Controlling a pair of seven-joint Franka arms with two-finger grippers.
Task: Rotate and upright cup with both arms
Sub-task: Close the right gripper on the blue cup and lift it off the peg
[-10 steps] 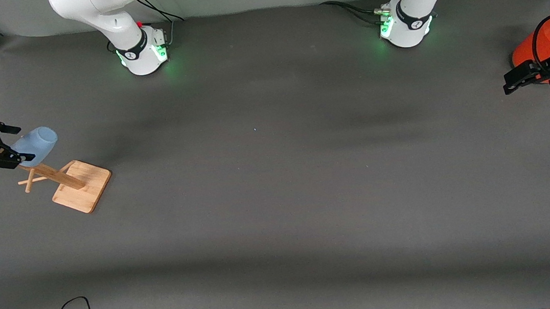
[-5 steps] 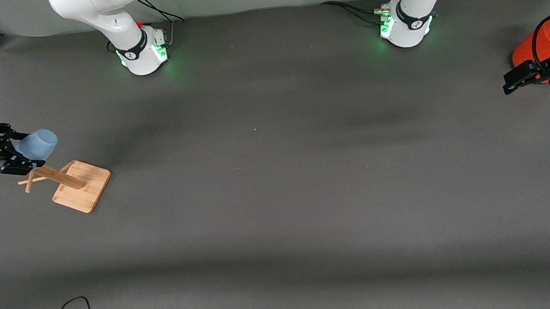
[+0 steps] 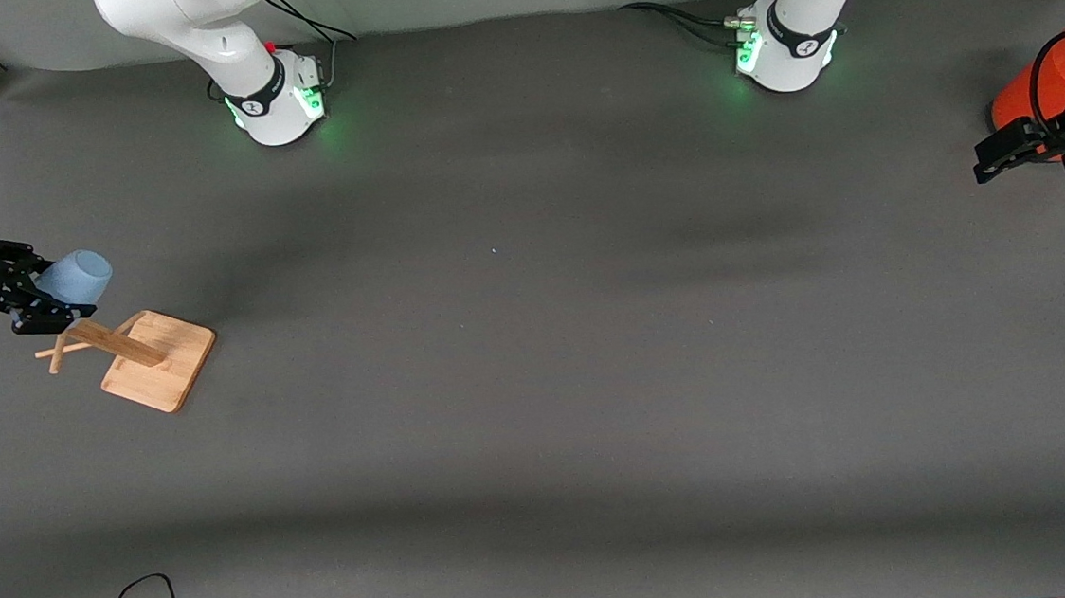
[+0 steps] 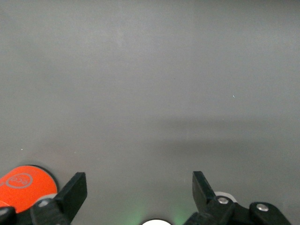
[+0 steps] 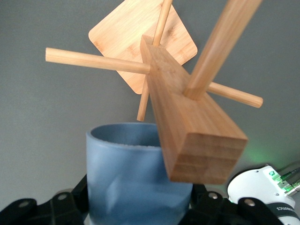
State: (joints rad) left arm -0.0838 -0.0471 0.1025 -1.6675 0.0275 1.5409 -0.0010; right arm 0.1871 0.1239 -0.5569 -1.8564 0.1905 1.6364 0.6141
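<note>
The cup (image 3: 77, 275) is up on the wooden rack (image 3: 133, 352) at the right arm's end of the table, hung bottom-up on a peg near the top of the post. The right gripper (image 3: 40, 298) has its fingers around it. In the right wrist view the cup (image 5: 133, 176) sits between the two black fingers, and they appear to pinch its wall — I judge it gripped, though the contact itself is hidden low in that view. The rack's post (image 5: 190, 124) crosses just in front of the cup, and pegs stick out to several sides.

The left gripper (image 3: 1006, 155) waits over the table at the left arm's end, just beside the red can (image 3: 1039, 90). Its fingers (image 4: 70, 194) are spread wide and hold nothing.

By my reading the task is at its first step: the cup is seized but not yet clear of the rack. Left to do — draw it off the peg without catching the post, carry it toward the middle, pass it to the left gripper so it can be turned, and set it down on the table (image 3: 537, 356) mouth up.
</note>
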